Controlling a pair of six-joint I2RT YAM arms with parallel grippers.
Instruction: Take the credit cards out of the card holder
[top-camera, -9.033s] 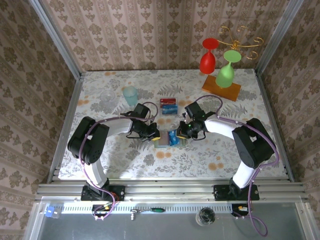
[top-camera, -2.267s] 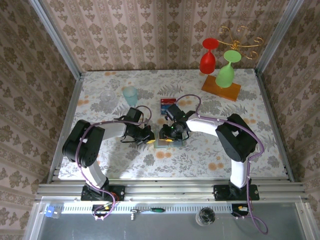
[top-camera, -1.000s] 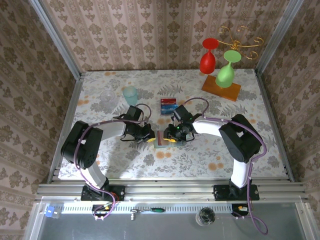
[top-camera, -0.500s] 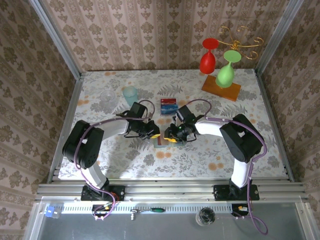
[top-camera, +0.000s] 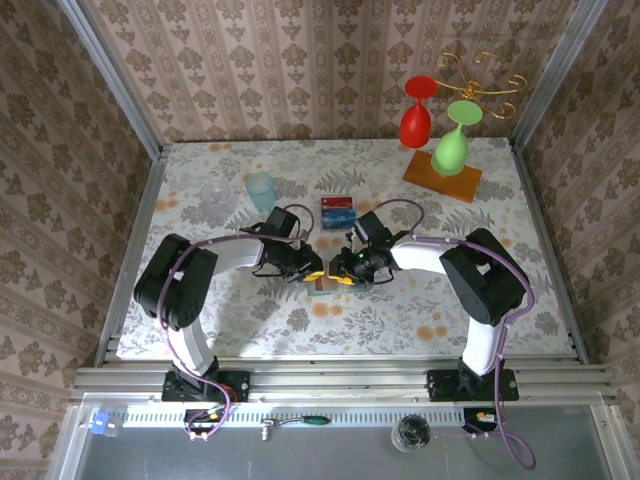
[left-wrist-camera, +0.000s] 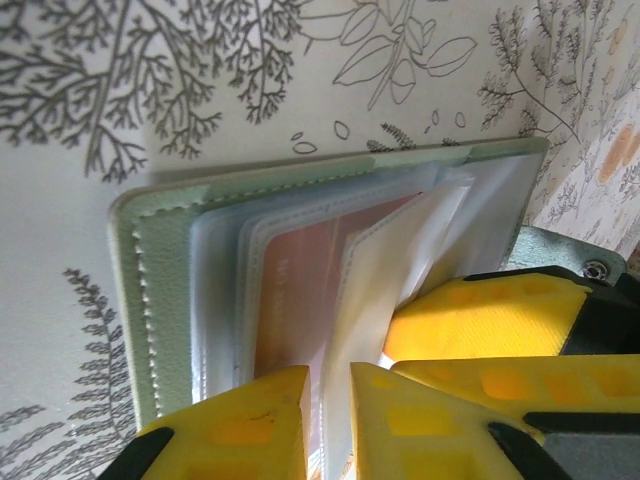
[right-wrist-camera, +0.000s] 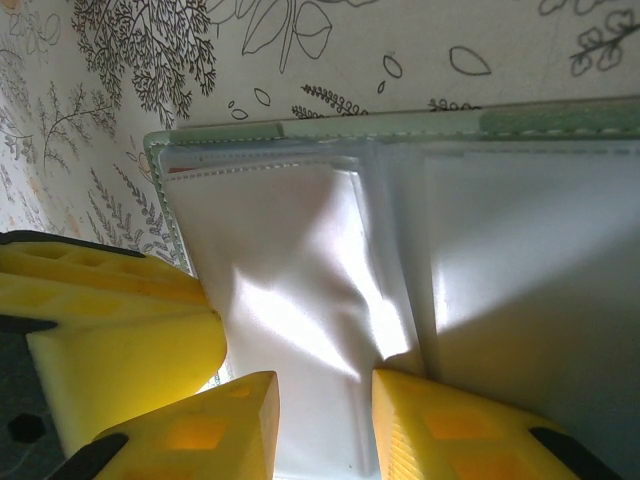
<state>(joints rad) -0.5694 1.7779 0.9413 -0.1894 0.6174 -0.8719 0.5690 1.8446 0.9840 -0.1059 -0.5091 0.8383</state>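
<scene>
The grey-green card holder (top-camera: 321, 287) lies open mid-table, both grippers meeting over it. In the left wrist view its cover (left-wrist-camera: 160, 260) holds clear sleeves, with an orange-pink credit card (left-wrist-camera: 300, 290) inside one. My left gripper (left-wrist-camera: 328, 400) has its jaws a narrow gap apart at the sleeves' edge, pinching nothing that I can see. A finger (left-wrist-camera: 480, 320) of the right gripper rests on the sleeves beside it. My right gripper (right-wrist-camera: 325, 400) stands open, its tips on a wrinkled clear sleeve of the holder (right-wrist-camera: 330, 128). A red and a blue credit card (top-camera: 338, 213) lie behind the holder.
A pale teal cup (top-camera: 260, 190) and a clear glass (top-camera: 213, 192) stand at the back left. Red (top-camera: 416, 115) and green (top-camera: 452, 140) wine glasses hang upside down from a gold rack with a wooden base (top-camera: 443, 175) at the back right.
My left gripper slid right onto the holder's left side and its jaws parted a little. The right gripper has moved across and down.
</scene>
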